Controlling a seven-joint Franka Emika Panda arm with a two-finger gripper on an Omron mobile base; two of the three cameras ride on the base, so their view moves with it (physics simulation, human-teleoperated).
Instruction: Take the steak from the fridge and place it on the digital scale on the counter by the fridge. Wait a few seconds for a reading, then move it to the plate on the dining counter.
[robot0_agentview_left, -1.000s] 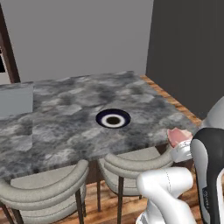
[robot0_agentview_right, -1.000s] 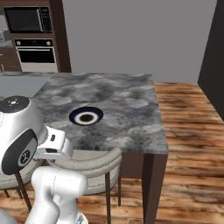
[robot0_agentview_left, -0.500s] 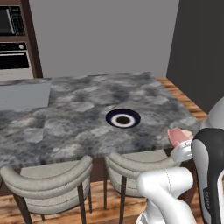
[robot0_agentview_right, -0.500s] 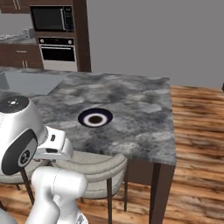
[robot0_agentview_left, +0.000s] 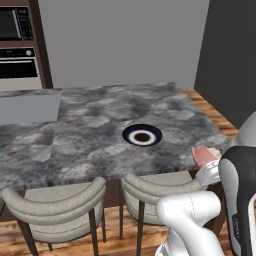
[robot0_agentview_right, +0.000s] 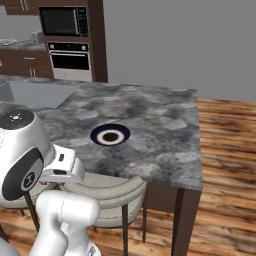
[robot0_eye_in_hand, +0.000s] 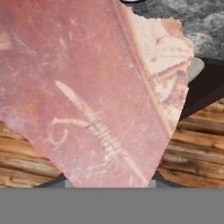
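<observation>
The steak (robot0_eye_in_hand: 87, 83), a pink-red marbled slab, hangs close in front of the hand camera, and my gripper (robot0_eye_in_hand: 109, 183) is shut on it; the finger tips are mostly hidden behind the meat. In the left base view the steak (robot0_agentview_left: 202, 154) pokes out beside my arm, just off the near right corner of the dining counter (robot0_agentview_left: 85, 125). The plate (robot0_agentview_left: 131, 131), navy-rimmed with a white ring around a dark centre, lies on the slab to the left of and beyond the steak. In the right base view the plate (robot0_agentview_right: 97, 134) sits near the middle of the dining counter (robot0_agentview_right: 155, 115).
Two grey curved chairs (robot0_agentview_left: 55, 205) (robot0_agentview_left: 150, 186) are tucked under the near edge of the slab. A grey inset panel (robot0_agentview_left: 27, 107) lies at the slab's left. A built-in oven and microwave (robot0_agentview_right: 70, 50) stand at the back left. Wooden floor (robot0_agentview_right: 225, 150) runs to the right.
The whole scene has slid to the right in both base views as the base moved, bringing the oven into sight. The steak stays in the gripper beside the arm.
</observation>
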